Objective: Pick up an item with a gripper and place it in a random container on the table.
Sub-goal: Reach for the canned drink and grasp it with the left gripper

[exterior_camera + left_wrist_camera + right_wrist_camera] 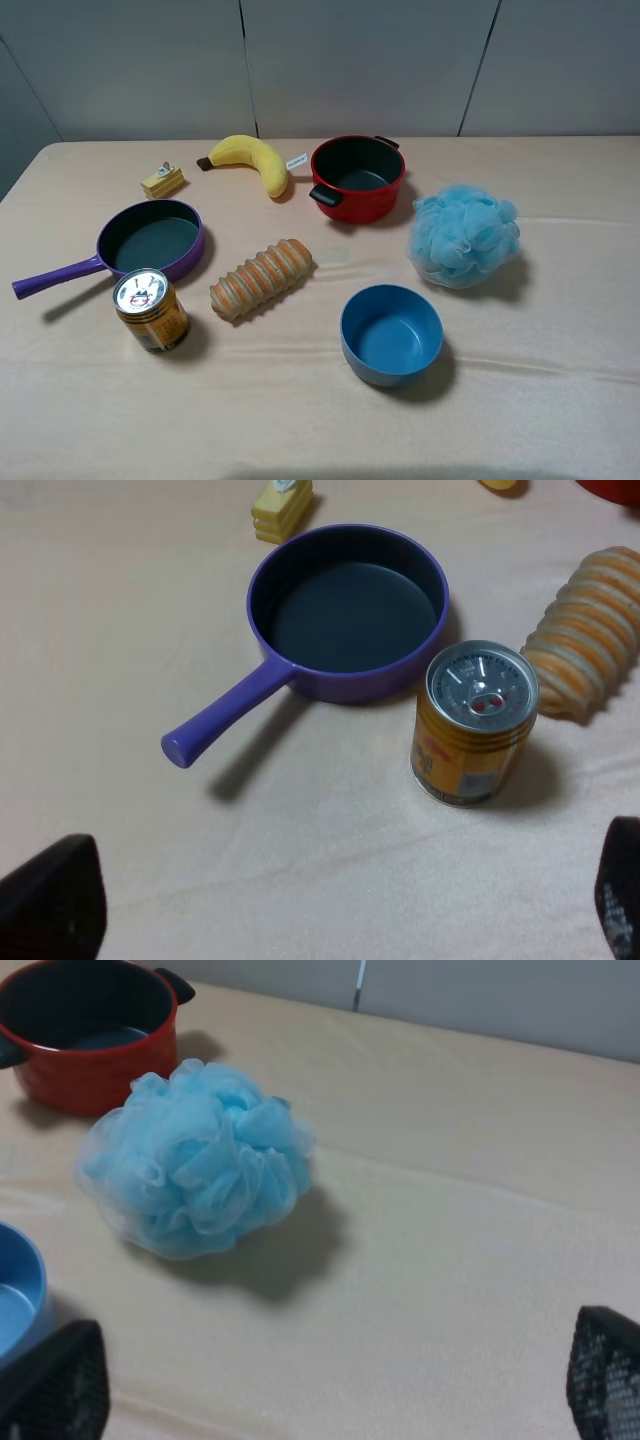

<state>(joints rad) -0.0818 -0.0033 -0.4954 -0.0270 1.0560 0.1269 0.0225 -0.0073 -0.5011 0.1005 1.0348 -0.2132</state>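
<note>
The amber-gold can point(150, 310) stands upright on the beige table point(540, 400) at the front left, just in front of the purple pan. It also shows in the left wrist view point(474, 727), silver top up. The blue bowl point(391, 334) sits empty at the front centre-right; its edge shows in the right wrist view point(18, 1295). My left gripper point(335, 910) is open and empty, short of the can. My right gripper point(328, 1380) is open and empty, near the blue mesh sponge. Neither gripper shows in the high view.
A purple long-handled pan point(150, 240), a ridged bread-roll toy point(262, 278), a banana point(258, 160), a small yellow cake toy point(162, 180), a red two-handled pot point(357, 178) and a blue mesh sponge point(464, 236) lie on the table.
</note>
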